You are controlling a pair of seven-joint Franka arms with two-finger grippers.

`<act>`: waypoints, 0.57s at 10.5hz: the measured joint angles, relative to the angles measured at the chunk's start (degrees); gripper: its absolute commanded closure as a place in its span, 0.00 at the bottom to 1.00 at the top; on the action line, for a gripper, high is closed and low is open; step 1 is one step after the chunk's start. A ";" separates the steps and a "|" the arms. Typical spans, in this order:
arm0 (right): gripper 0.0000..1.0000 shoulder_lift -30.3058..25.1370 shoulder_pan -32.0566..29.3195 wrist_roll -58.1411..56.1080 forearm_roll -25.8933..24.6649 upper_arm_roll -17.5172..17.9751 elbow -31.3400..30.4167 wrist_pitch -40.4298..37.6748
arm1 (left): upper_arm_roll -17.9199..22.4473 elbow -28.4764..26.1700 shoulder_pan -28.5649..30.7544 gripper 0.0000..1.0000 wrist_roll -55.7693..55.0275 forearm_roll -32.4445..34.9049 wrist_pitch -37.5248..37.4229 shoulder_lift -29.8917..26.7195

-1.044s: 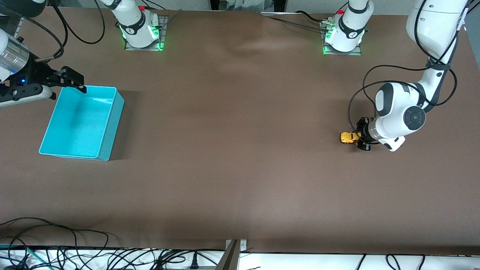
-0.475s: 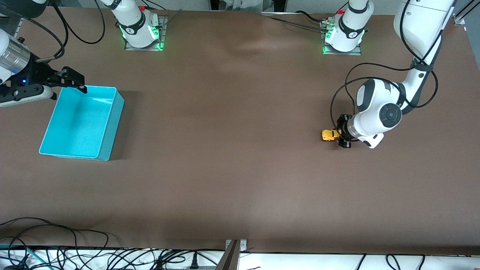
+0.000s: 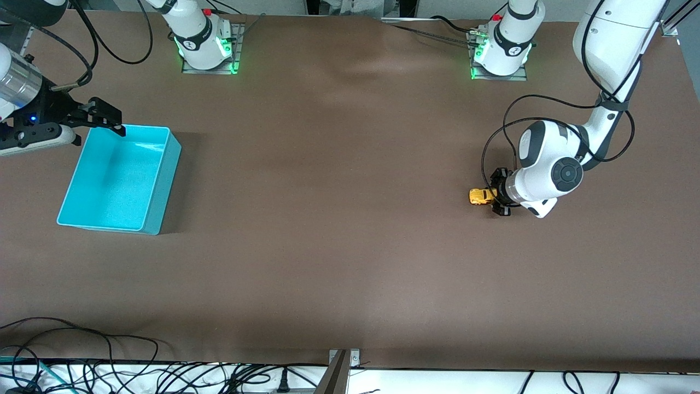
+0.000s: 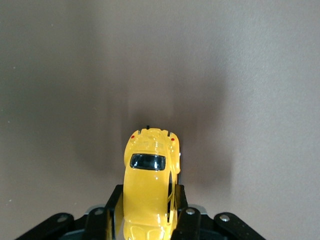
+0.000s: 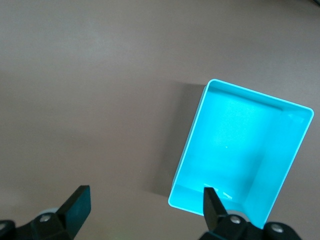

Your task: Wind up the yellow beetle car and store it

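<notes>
**Q:** What does each gripper hold, and where is the car?

**A:** My left gripper [image 3: 499, 195] is low at about three o'clock on the worktop [image 3: 350, 246]. Its fingers [image 4: 186, 220] are clenched on one end of the yellow beetle car [image 3: 480, 196], and the other end juts out free. The car appears to sit on the worktop. My right gripper [image 3: 109, 119] waits with its fingers [image 5: 77, 205] spread and holding nothing. It hovers over a corner of the turquoise bin [image 3: 164, 180], which stands empty at nine o'clock, well apart from the car.

**Q:** What could go wrong from here?

**A:** I pinch only one end of a glossy, rounded body, so the car may pivot or slip out when dragged or lifted. If I press too lightly, the wheels will likely skid and not wind. Released too soon, a wound car could run off an edge. The bin is a long carry away, which gives a weak grip time to fail.

**Q:** And the surface and the room?

**A:** The worktop is matte brown sheet with faint ripples toward twelve o'clock. Both arm bases [image 3: 203, 46] glow green there. Loose black cables [image 3: 109, 372] lie along the six o'clock edge.
</notes>
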 measured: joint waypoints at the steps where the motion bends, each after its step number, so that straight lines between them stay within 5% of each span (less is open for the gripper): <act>1: 0.00 0.00 0.00 0.00 0.00 0.00 0.00 0.00 | 0.22 0.20 0.49 1.00 0.15 0.00 0.04 0.07; 6: 0.00 0.00 0.00 0.00 0.00 -0.02 0.00 0.01 | 0.53 0.39 4.81 1.00 5.24 0.03 -0.28 0.21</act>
